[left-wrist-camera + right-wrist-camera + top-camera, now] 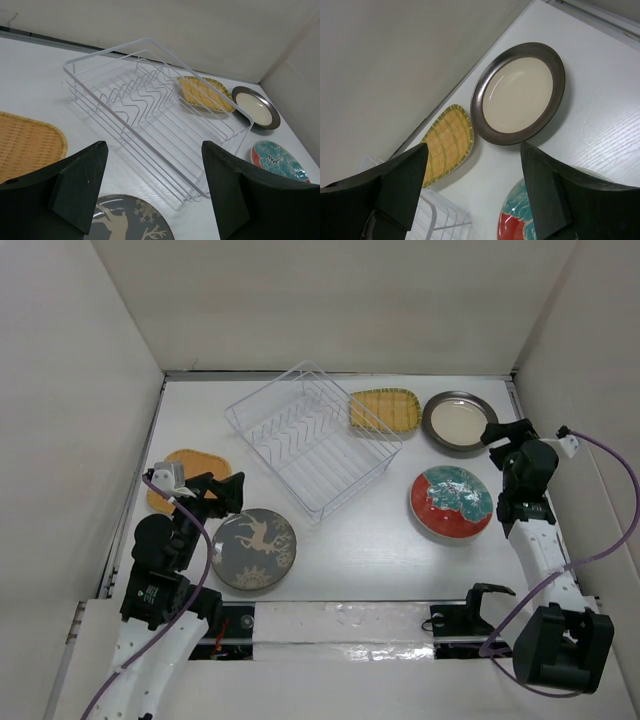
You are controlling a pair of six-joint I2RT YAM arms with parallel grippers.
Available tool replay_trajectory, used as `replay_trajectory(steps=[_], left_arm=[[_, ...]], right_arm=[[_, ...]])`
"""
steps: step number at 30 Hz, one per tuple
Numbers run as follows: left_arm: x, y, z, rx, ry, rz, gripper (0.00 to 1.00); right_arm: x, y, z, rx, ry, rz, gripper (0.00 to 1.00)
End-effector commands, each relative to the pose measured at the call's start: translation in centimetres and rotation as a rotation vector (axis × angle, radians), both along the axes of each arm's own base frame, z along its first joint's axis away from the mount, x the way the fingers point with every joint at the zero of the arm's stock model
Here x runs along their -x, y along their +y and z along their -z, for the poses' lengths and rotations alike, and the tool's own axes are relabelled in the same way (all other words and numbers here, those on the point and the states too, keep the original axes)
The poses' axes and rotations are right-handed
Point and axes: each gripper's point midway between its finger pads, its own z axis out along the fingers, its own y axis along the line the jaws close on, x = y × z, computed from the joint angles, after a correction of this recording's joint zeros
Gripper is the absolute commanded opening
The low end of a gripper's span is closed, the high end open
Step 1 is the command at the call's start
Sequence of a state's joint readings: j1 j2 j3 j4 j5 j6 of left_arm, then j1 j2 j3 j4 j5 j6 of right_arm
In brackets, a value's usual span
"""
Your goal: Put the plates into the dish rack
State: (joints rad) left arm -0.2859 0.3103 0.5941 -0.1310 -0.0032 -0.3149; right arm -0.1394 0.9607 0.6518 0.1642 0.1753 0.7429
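White dish rack (312,440) is standing empty on the counter (360,565), all 5 plates are lying flat around it (deer plate (254,549), orange plate (195,462), yellow plate (383,410), cream plate (459,421), teal plate (451,502)), and the left pincer (155,170) and the right pincer (475,175) are both hanging wide open, holding nothing.

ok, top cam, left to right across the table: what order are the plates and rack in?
orange plate → deer plate → dish rack → yellow ribbed plate → grey-rimmed cream plate
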Motion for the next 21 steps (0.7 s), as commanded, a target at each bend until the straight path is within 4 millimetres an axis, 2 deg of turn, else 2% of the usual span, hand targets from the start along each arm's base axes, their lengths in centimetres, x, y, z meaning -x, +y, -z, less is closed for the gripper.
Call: replay_trajectory(steps=[1, 6, 8, 10, 13, 14, 15, 16, 19, 21], left_arm=[[0.5, -0.3, -2.1, 0.012, -0.066, 0.024, 0.73], [0.9, -1.0, -1.9, 0.006, -0.064, 0.055, 0.73], [1.0, -0.9, -1.9, 0.007, -0.066, 0.056, 0.73], [1.1, -1.1, -1.9, 0.004, -0.066, 0.065, 0.73], [1.1, -1.1, -1.8, 0.003, -0.063, 0.065, 0.72], [0.9, -0.7, -1.7, 0.003, -0.06, 0.04, 0.71], [0.9, -0.6, -1.7, 0.002, -0.06, 0.036, 0.71], [0.9, -0.9, -1.7, 0.003, -0.058, 0.046, 0.7], [0.9, -1.1, -1.7, -0.001, -0.06, 0.057, 0.69], [0.8, -1.1, -1.6, -0.004, -0.059, 0.055, 0.69]], right_arm=[[-0.6, -1.5, -1.5, -0.034, -0.102, 0.038, 0.81], [-1.6, -4.1, 1.7, -0.093, -0.049, 0.11, 0.8], [-2.3, -4.4, 3.4, -0.166, -0.04, 0.104, 0.78], [-2.8, -4.0, 4.4, -0.196, -0.032, 0.085, 0.74], [-3.3, -4.6, 5.8, -0.189, 0.021, 0.103, 0.47], [-2.9, -4.7, 7.0, -0.179, 0.081, 0.114, 0.17], [-2.7, -5.1, 7.3, -0.169, 0.102, 0.138, 0.06], [-2.3, -5.3, 7.9, -0.163, 0.126, 0.15, 0.0], [-0.6, -5.7, 10.1, -0.131, 0.186, 0.189, 0.0], [-0.2, -6.7, 10.4, -0.117, 0.181, 0.209, 0.0]])
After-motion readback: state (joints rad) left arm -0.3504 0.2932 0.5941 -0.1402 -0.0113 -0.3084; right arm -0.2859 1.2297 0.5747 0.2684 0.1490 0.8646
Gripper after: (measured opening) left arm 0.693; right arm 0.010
